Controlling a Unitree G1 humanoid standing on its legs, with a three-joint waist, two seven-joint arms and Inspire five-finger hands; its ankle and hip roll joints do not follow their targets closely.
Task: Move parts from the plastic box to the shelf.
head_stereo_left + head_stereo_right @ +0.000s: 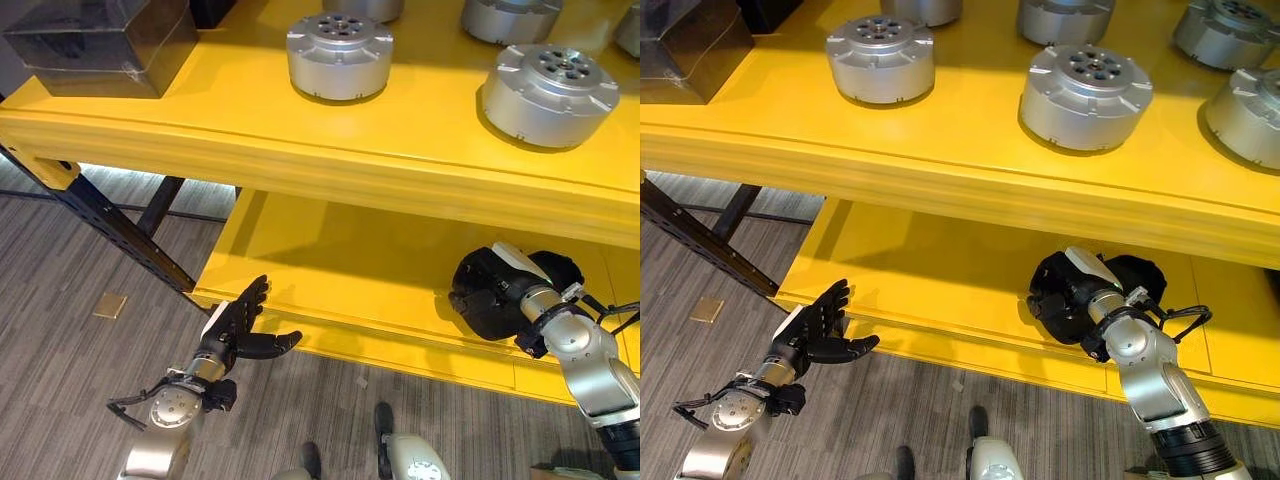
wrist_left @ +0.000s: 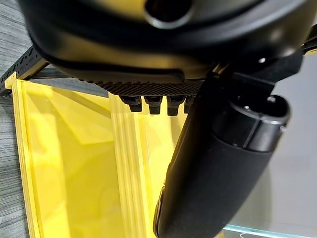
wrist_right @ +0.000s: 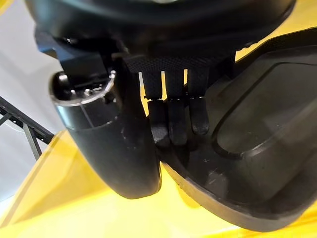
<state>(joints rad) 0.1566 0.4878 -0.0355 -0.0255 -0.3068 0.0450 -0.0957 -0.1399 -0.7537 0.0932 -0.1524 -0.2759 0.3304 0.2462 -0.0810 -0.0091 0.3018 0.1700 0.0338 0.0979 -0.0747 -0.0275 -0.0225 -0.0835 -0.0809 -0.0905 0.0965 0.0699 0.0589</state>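
Gripping a black part [image 1: 1070,295] with curled fingers, the right hand [image 1: 1102,300] sets it on the lower board of the yellow shelf [image 1: 330,270], likely to stock that bare level. Six silver parts [image 1: 1085,95] (counted in the right eye view) sit on the board above, while the left hand [image 1: 240,330] hovers spread beside the shelf's front edge.

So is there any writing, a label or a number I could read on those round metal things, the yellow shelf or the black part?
None: no readable text anywhere.
Silver round parts: bolt holes, no lettering.
Yellow shelf: plain paint, no sign or label.
Dark plastic box: nothing legible.
Black part under the right hand on the lower shelf: no visible marking.
Left hand: open, unmarked.
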